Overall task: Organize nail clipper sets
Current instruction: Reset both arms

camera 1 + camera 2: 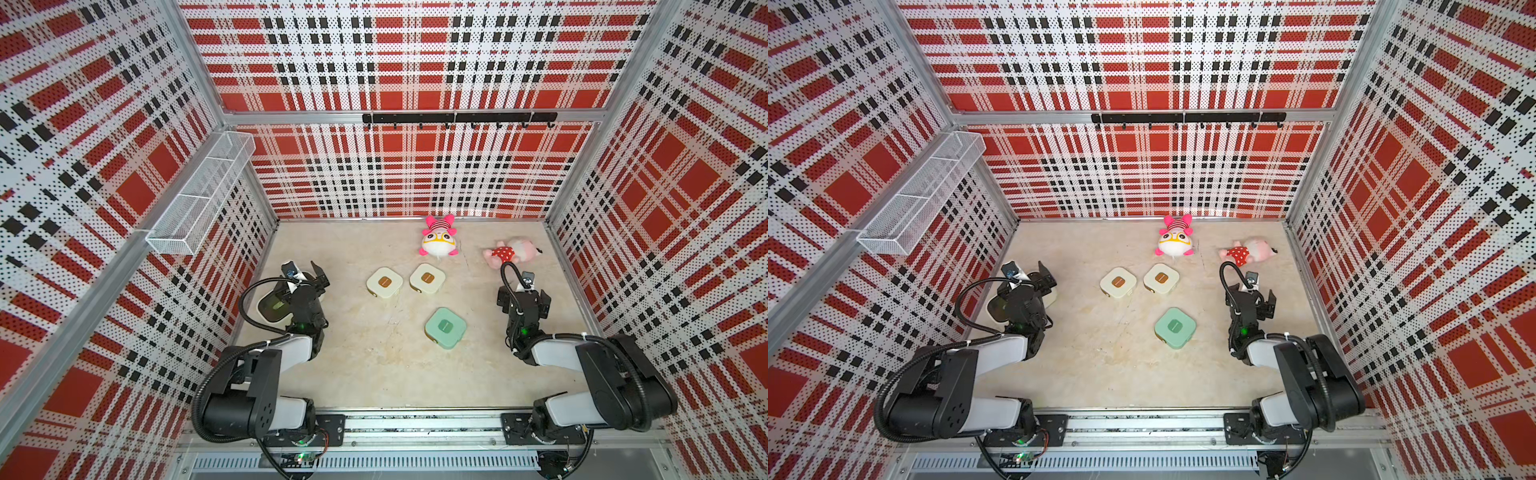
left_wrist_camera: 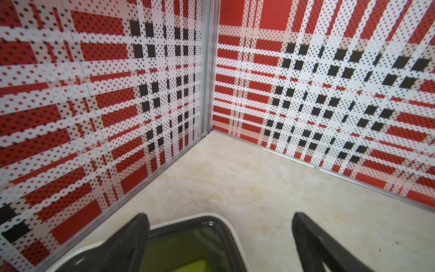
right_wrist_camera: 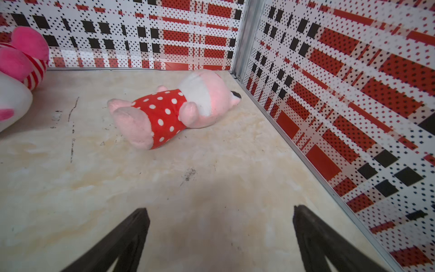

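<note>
**Figure. Workspace viewed from above, with 12 o'clock taken as the far wall.** Three closed cases were laid flat on the table (image 1: pixel 374 374). Cream case A (image 1: pixel 384 282) and cream case B (image 1: pixel 427 279) were set just beside each other slightly toward 12 o'clock of centre, B at 3 o'clock of A, apparently not touching. The mint case (image 1: pixel 445 327) was set apart, at about 5 o'clock of B. All lids were shut, so no clippers could be seen. This flat, separated layout was judged to leave room for a jaw on either side of each case.

The left gripper (image 2: pixel 219 215) was held with its jaws spread wide and nothing between them, over the 12 o'clock end of the cream bin (image 2: pixel 188 227) at the 9 o'clock edge. The bin was therefore judged the likely collecting place, though this could not be confirmed. The right gripper (image 3: pixel 219 212) was likewise spread wide and empty, over bare table near the 3 o'clock edge. Both arms were positioned at the sides, so that the cases were left unobstructed.

The goggled plush (image 1: pixel 439 241) at 12 o'clock and the spotted plush (image 1: pixel 511 253) at 1 o'clock, the latter near the right gripper but untouched, were taken as distractors. No case had yet been grasped.
</note>
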Robot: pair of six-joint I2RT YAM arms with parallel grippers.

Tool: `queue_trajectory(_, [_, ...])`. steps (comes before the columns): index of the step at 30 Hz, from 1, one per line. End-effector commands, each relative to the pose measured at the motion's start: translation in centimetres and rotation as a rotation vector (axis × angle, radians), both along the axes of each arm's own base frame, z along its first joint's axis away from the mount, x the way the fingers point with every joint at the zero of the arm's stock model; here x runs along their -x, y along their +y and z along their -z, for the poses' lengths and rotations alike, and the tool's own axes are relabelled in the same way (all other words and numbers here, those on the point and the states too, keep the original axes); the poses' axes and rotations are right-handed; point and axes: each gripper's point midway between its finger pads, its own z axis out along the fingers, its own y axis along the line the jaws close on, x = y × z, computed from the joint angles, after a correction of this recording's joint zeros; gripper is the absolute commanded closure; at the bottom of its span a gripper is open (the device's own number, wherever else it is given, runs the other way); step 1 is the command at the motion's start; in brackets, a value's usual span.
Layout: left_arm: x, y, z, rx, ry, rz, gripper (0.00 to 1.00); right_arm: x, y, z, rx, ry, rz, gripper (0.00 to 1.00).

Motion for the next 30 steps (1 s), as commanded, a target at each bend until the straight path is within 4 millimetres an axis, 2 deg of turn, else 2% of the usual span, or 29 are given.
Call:
queue_trajectory(1, [1.1,0.8,2.1,0.017,0.045,-0.005,0.02,-1.8,1.1,-3.3,0.04,-0.139,-0.083,0.0])
queue_trajectory(4, [2.1,0.8,0.5,-0.017,-0.083,0.021,0.02,-1.8,1.1,-2.9,0.042,-0.16,-0.107,0.0])
queue_trajectory(6, [2.9,1.2,0.9,0.003,-0.131,0.027,0.02,-2.1,0.8,-2.7,-0.001,-0.156,-0.133,0.0])
queue_trajectory(7, [3.1,0.9,0.5,-0.012,-0.162,0.046,0.02,-2.2,0.7,-2.8,-0.01,-0.171,-0.148,0.0])
queue_trajectory(9, [2.3,-0.1,1.7,-0.028,-0.107,0.094,0.02,-2.2,0.5,-2.3,-0.044,-0.151,-0.161,0.0])
queue_trajectory(11, [1.7,-0.5,1.2,-0.051,-0.13,0.098,0.02,-1.9,0.3,-1.7,-0.072,-0.165,-0.18,0.0])
queue_trajectory(13, [1.2,-0.4,2.2,-0.043,-0.068,0.099,0.02,-1.5,0.5,-1.9,-0.036,-0.208,-0.187,0.0])
queue_trajectory(18, [1.1,-0.6,1.9,-0.048,-0.089,0.102,0.02,-2.4,-0.8,-0.8,-0.128,-0.141,-0.171,0.0])
queue_trajectory(20, [1.1,-0.5,1.9,-0.051,-0.089,0.098,0.02,-2.4,-0.8,-1.4,-0.112,-0.177,-0.178,0.0])
queue_trajectory(30, [1.2,-0.6,1.8,-0.052,-0.091,0.096,0.02,-2.1,-0.3,-1.5,-0.095,-0.175,-0.188,0.0])
